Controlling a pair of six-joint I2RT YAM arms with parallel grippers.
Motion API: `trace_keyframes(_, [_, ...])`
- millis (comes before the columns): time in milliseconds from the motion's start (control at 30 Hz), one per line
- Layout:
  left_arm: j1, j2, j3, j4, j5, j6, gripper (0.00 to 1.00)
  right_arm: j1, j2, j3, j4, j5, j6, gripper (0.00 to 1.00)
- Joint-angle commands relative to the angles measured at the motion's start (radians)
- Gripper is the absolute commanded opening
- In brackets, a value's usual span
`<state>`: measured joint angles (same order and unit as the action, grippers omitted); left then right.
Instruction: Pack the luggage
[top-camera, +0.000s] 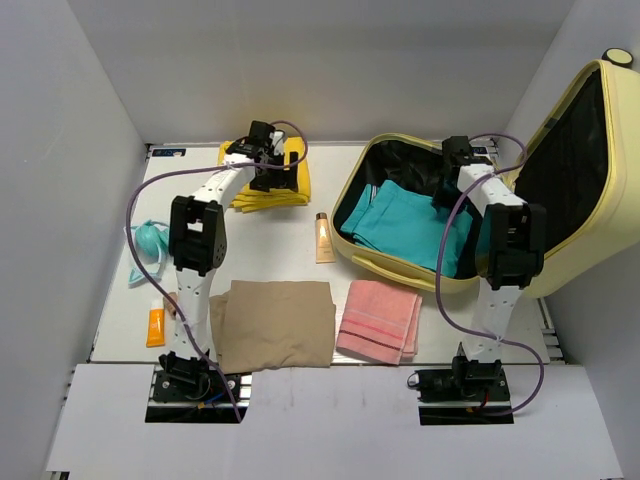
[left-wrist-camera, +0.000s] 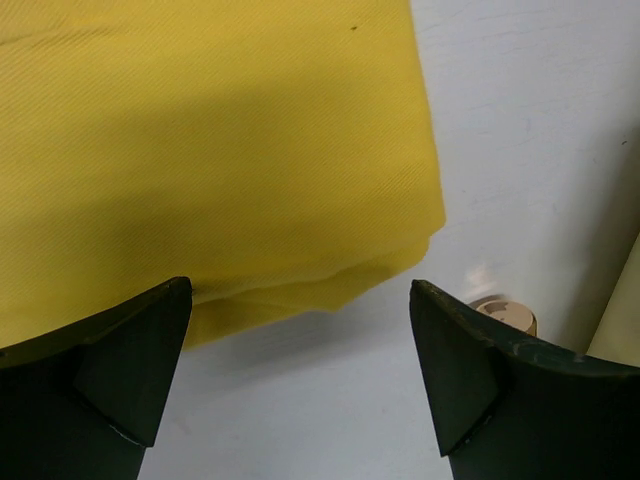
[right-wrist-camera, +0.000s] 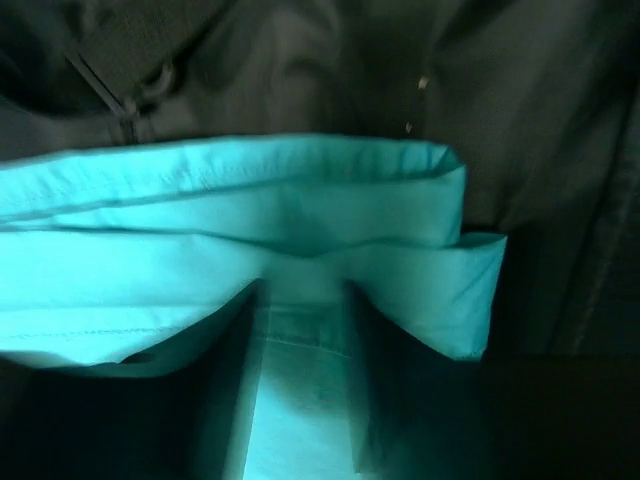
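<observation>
The pale yellow luggage lies open at the right, its lid standing up and its lining black. A folded teal cloth lies inside it. My right gripper is down inside the shell, and in the right wrist view its jaws are opening and letting go of the teal cloth. My left gripper hovers over a folded yellow cloth at the far back. In the left wrist view it is open and empty, just off the edge of the yellow cloth.
A tan folded cloth and a pink towel lie near the front. A beige tube lies beside the suitcase; its cap shows in the left wrist view. An orange tube and a teal mask-like item are at the left.
</observation>
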<state>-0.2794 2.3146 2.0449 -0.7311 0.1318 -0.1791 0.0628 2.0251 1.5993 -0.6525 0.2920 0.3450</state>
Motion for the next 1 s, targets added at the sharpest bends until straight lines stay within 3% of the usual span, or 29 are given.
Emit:
trace_keyframes(0, [-0.035,-0.009,0.054,0.099,0.011,0.032,1.00,-0.020,-0.009,0.086,-0.015,-0.023,-0.015,0.57])
trace_keyframes(100, [-0.066,0.023,0.101,0.119,-0.088,0.052,1.00,-0.017,-0.057,0.097,-0.024,-0.153,-0.055,0.79])
trace_keyframes(267, [-0.064,0.058,0.094,0.200,-0.127,0.020,1.00,-0.015,-0.196,0.036,-0.027,-0.272,-0.087,0.91])
trace_keyframes(400, [-0.076,0.081,0.064,0.200,-0.126,0.065,1.00,-0.012,-0.258,-0.004,-0.048,-0.385,-0.107,0.91])
trace_keyframes(533, [-0.121,0.123,0.057,0.073,-0.199,0.136,1.00,-0.012,-0.313,-0.029,-0.050,-0.451,-0.104,0.91])
trace_keyframes(567, [-0.124,0.129,0.052,0.053,-0.208,0.138,0.95,-0.012,-0.318,-0.029,-0.055,-0.456,-0.104,0.91])
trace_keyframes(600, [-0.135,0.137,0.051,0.014,-0.257,0.138,0.77,-0.008,-0.327,-0.035,-0.061,-0.458,-0.103,0.91])
trace_keyframes(667, [-0.145,0.164,0.055,-0.060,-0.302,0.150,0.59,-0.009,-0.344,-0.047,-0.061,-0.459,-0.098,0.91])
trace_keyframes(700, [-0.149,0.167,0.032,-0.095,-0.352,0.151,0.38,-0.011,-0.359,-0.070,-0.056,-0.467,-0.089,0.91])
trace_keyframes(800, [-0.142,0.114,-0.088,-0.142,-0.420,0.107,0.08,-0.008,-0.393,-0.111,-0.036,-0.476,-0.083,0.91])
trace_keyframes(867, [-0.127,0.043,-0.156,-0.143,-0.440,0.083,0.03,-0.008,-0.414,-0.125,-0.032,-0.488,-0.080,0.91])
trace_keyframes(967, [-0.093,-0.148,-0.406,-0.108,-0.417,0.030,0.03,0.003,-0.430,-0.131,-0.033,-0.505,-0.084,0.91])
